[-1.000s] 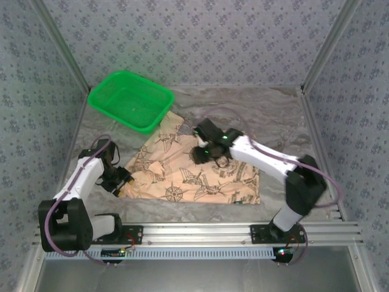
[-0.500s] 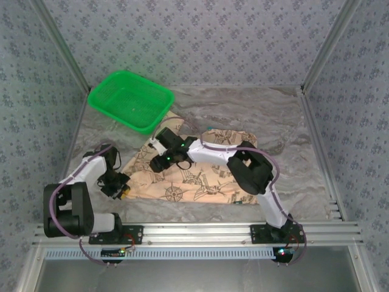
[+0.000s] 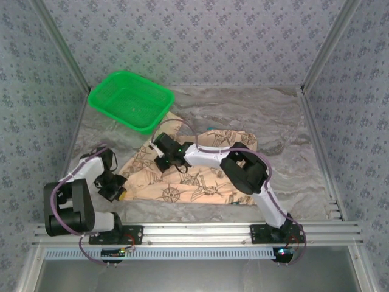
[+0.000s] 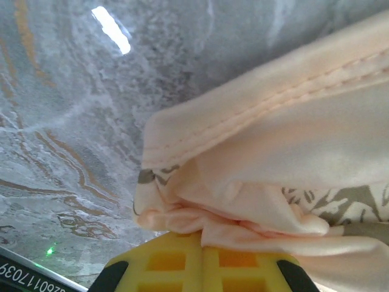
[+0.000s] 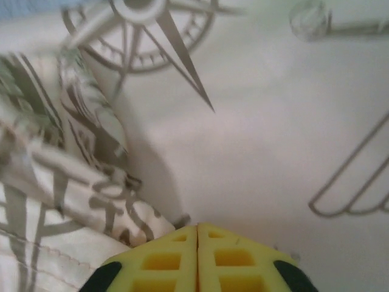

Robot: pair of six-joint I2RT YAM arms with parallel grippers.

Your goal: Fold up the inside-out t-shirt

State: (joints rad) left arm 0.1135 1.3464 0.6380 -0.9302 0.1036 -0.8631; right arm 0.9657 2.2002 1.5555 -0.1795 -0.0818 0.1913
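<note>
Though rumpled, one t-shirt (image 3: 176,191), one basket (image 3: 130,100)

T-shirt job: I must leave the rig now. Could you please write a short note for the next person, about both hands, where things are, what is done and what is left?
Left hand: shut on the near-left corner of the t-shirt, at its hem.
Right hand: shut, down on the printed cloth at the shirt's far-left part. I cannot tell if it pinches a fold.
T-shirt: spread but rumpled, mid-table. A green basket stands at the far left.
Done: both hands are at the cloth.
Left: all the folding; no neat fold shows yet.
</note>
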